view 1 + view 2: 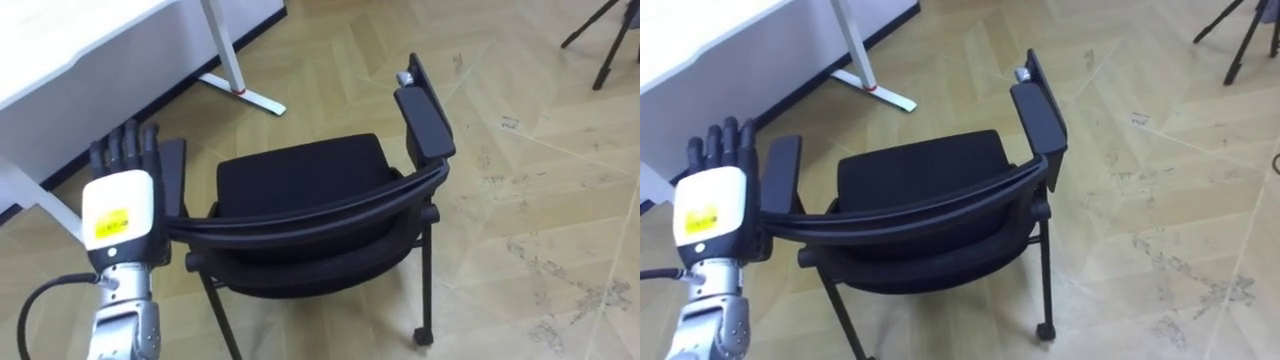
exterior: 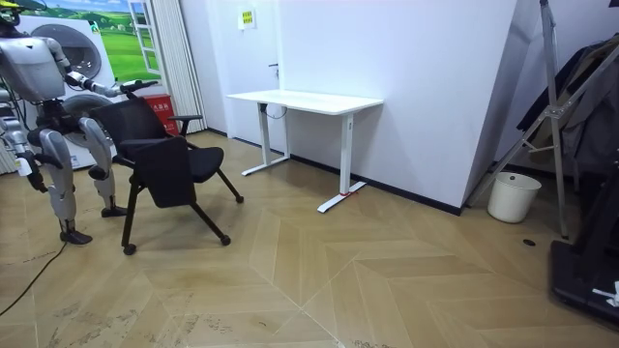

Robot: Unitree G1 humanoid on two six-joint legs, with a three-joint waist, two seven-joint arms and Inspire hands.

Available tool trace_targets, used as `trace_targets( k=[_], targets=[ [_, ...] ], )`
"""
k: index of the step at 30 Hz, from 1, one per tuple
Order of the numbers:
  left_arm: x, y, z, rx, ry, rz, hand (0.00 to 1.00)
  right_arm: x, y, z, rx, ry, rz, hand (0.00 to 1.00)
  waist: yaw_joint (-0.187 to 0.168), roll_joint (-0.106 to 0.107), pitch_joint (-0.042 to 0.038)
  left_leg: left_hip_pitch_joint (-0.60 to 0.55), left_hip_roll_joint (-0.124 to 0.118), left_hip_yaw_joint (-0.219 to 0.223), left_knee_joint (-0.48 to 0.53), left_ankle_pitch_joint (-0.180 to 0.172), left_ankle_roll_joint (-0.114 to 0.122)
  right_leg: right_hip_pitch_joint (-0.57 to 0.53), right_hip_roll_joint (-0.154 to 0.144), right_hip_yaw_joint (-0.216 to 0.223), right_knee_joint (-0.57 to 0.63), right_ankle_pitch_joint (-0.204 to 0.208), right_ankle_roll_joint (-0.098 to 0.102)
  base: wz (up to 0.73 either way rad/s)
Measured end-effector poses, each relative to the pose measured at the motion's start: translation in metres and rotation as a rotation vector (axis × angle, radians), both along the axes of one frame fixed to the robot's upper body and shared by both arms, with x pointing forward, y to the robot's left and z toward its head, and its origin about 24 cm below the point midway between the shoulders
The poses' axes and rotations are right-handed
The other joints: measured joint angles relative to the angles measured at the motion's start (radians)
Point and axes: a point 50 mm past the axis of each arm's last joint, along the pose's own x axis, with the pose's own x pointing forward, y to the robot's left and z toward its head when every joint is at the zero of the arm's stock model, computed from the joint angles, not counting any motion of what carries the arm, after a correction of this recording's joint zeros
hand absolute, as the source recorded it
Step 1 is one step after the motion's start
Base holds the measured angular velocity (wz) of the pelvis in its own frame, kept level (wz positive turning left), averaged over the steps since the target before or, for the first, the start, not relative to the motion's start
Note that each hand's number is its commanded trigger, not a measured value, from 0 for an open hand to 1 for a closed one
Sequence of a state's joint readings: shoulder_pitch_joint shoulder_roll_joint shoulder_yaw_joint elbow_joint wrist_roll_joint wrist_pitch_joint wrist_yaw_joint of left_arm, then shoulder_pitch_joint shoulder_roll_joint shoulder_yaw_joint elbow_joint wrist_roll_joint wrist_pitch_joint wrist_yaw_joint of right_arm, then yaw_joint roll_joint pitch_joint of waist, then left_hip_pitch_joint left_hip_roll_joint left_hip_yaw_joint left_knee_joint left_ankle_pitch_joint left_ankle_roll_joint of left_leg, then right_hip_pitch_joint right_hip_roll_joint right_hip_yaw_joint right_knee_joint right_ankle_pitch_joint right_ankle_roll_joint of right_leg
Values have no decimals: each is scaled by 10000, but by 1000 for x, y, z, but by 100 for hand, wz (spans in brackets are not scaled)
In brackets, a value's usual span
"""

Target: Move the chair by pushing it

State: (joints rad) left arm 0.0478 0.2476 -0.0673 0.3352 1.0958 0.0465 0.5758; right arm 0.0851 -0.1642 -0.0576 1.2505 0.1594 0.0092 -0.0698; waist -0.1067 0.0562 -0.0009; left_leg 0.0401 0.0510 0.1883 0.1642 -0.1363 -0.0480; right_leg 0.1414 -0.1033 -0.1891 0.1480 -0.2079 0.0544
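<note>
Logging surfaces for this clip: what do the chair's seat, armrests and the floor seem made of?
Seat: likely black fabric, matte, no glare. Armrests: probably hard plastic, smooth with a faint sheen. Floor: wood or wood-look laminate, herringbone planks with grain, scuffed.

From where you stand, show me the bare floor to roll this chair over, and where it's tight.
Bare wood floor opens on the chair's right side, up to the tripod legs. A bare strip lies between the seat front and the desk foot. It is tight on the left, where the left hand and armrest near the white desk.
</note>
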Motion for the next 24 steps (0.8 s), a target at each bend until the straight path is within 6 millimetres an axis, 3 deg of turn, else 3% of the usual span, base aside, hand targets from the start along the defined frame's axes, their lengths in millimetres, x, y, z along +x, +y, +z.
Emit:
trace_targets(
  k=[13,22,24],
  targets=[
    [0,-38,9,-161,752,-1789,0,9,3,0,53,-106,181,0,-37,-14,15,-185,0,-34,47,4,7,-163,-3,-21,32,13,-3,1],
    [-1,-56,6,-680,1682,-2661,0,11,3,0,37,-129,173,0,-412,-32,60,-172,0,-13,50,5,8,-160,-3,-2,17,14,-3,0],
    [-1,-57,4,-1001,2015,-2666,0,14,3,0,26,-158,163,0,-581,9,107,-158,1,-4,46,5,8,-154,-3,-17,20,14,-3,0]
  ],
)
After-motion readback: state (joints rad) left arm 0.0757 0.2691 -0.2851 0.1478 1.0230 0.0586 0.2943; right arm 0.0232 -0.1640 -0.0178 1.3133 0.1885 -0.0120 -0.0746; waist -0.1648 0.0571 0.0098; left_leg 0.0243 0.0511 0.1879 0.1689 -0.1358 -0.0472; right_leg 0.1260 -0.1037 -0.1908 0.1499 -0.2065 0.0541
